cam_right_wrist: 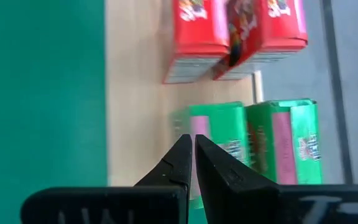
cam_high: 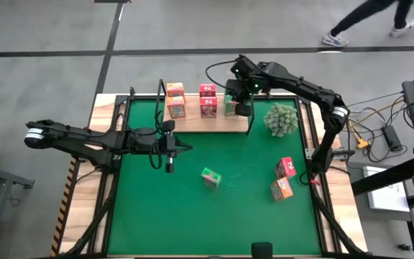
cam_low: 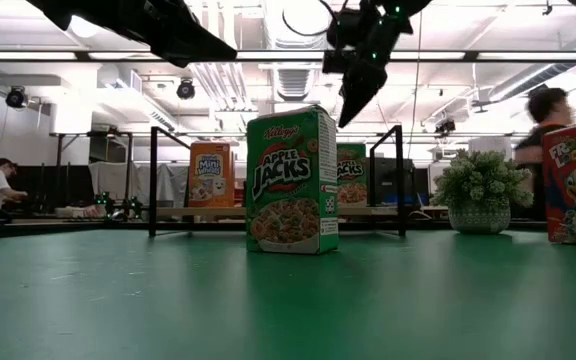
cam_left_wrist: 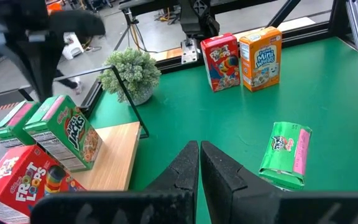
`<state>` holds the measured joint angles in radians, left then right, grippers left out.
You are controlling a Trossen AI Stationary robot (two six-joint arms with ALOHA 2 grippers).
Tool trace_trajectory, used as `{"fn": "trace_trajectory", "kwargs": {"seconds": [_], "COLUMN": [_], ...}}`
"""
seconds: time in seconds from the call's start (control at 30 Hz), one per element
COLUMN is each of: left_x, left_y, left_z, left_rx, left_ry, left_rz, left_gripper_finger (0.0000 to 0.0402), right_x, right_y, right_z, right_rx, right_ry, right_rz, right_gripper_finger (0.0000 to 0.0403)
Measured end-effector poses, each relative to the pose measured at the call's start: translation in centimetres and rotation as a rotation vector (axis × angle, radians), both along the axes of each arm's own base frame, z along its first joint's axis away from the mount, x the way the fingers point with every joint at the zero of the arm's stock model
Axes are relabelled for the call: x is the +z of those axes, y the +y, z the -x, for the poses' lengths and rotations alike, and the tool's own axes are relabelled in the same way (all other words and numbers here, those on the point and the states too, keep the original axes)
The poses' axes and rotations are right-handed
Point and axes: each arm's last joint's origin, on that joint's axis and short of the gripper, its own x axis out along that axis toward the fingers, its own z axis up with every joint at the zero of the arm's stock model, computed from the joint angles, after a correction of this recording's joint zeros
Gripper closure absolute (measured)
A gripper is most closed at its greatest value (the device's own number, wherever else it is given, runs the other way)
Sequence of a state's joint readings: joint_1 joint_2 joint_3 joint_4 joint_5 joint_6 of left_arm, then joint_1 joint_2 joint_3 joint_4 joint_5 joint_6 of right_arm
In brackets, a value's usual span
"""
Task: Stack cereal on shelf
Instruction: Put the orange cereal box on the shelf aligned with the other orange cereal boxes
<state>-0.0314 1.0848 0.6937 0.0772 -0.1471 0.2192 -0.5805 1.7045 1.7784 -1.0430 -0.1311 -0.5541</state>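
Green box reads "Kellogg's Apple Jacks" on mat

The mat is plain deep green. The shelf is pale wood with thin black wire uprights. On it stand orange, red-pink and green boxes. The green box on the mat reads Apple Jacks in white-edged lettering. Both arms are dark.

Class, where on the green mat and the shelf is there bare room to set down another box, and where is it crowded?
Mat: free left of the green box. Shelf: bare front strip; crowded back row of boxes, right gripper above.
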Motion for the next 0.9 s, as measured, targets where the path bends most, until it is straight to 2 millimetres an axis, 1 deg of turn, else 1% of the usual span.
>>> {"fn": "trace_trajectory", "kwargs": {"seconds": [0.07,0.17,0.33,0.43,0.53,0.63,0.77,0.9], "left_x": [0.1,0.5,1.5,2.4,2.9,3.3,3.4,3.3], "left_y": [0.0,0.0,0.0,0.1,0.1,0.1,0.1,0.1], "left_z": [0.0,0.3,1.1,1.9,2.8,3.4,3.5,3.4], "left_rx": [0.000,0.000,0.003,0.008,0.012,0.011,0.011,0.011], "left_ry": [-0.008,-0.030,-0.077,-0.120,-0.134,-0.152,-0.157,-0.146], "left_rz": [0.000,0.001,0.011,0.032,0.047,0.049,0.049,0.048], "left_gripper_finger": [0.0402,0.0402,0.0402,0.0402,0.0402,0.0402,0.0402,0.0402], "right_x": [0.9,2.4,4.3,4.7,4.3,3.5,1.9,-0.3], "right_y": [1.1,3.4,7.8,10.7,13.7,16.5,20.2,23.6], "right_z": [-0.1,-0.3,-0.8,-1.0,-0.9,-0.9,-0.7,-0.2], "right_rx": [-0.011,-0.012,-0.008,0.010,0.012,-0.021,-0.065,-0.146], "right_ry": [-0.002,-0.024,-0.067,-0.071,-0.041,0.007,0.094,0.201], "right_rz": [-0.027,-0.071,-0.212,-0.283,-0.344,-0.410,-0.478,-0.532], "right_gripper_finger": [0.0390,0.0390,0.0390,0.0390,0.0390,0.0390,0.0390,0.0390]}}
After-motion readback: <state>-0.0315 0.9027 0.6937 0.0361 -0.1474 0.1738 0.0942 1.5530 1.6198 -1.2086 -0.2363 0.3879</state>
